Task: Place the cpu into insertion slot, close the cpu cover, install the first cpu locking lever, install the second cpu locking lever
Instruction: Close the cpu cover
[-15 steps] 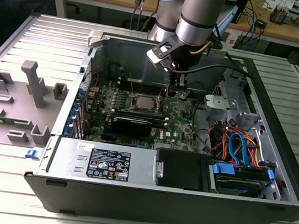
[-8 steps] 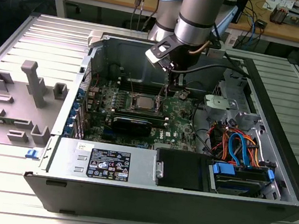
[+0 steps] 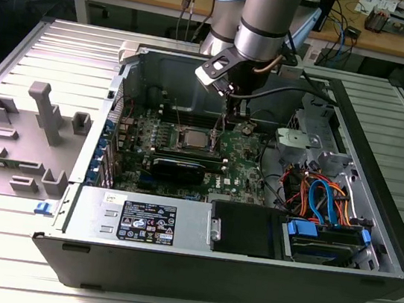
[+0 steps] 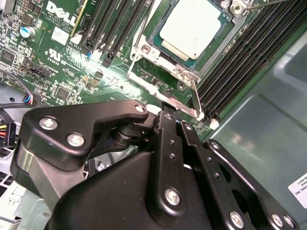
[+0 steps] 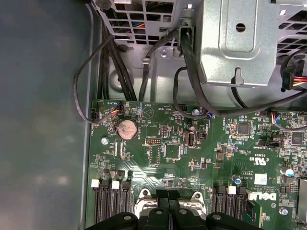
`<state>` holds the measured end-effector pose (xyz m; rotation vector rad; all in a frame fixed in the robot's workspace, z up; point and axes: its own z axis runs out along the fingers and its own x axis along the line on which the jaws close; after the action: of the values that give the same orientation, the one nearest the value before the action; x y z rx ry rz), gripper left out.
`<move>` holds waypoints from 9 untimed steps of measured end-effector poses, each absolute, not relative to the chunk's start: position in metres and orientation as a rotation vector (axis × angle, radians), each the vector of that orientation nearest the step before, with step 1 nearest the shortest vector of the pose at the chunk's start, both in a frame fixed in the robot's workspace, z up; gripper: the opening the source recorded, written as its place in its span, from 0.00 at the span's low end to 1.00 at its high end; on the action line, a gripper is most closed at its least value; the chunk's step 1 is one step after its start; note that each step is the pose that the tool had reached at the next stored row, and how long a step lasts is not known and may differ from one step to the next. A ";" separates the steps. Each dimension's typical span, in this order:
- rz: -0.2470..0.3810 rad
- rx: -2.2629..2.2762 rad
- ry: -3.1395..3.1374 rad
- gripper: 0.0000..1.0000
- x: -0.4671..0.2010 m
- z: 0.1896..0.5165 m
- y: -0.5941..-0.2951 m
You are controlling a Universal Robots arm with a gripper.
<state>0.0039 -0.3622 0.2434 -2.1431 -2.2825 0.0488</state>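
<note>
The cpu (image 4: 192, 28) lies flat in the insertion slot (image 4: 156, 88), its silver top uncovered. The raised cpu cover stands along the socket's edge beside my fingertips. My gripper (image 4: 175, 120) hangs just off that edge of the socket with its black fingers (image 5: 163, 199) pressed together; I see nothing between them. In the exterior view the gripper (image 3: 231, 118) is inside the open computer case, to the exterior view's right of the cpu (image 3: 192, 140).
Long black RAM slots (image 4: 240, 52) flank the socket. Black cables (image 5: 192, 72) and a metal drive cage (image 5: 240, 38) sit beyond the board's coin cell (image 5: 127, 128). Coloured cables (image 3: 324, 195) fill the case's right side. A grey fixture tray (image 3: 32, 128) lies at the exterior view's left.
</note>
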 end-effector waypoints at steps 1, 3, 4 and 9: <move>0.049 -2.143 -2.282 0.11 0.004 0.243 -0.362; 0.049 -2.143 -2.283 0.11 0.003 0.243 -0.362; 0.049 -2.143 -2.283 0.11 0.003 0.243 -0.362; 0.049 -2.143 -2.282 0.11 0.002 0.243 -0.362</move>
<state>0.0020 -0.3622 0.2434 -2.1431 -2.2825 0.0488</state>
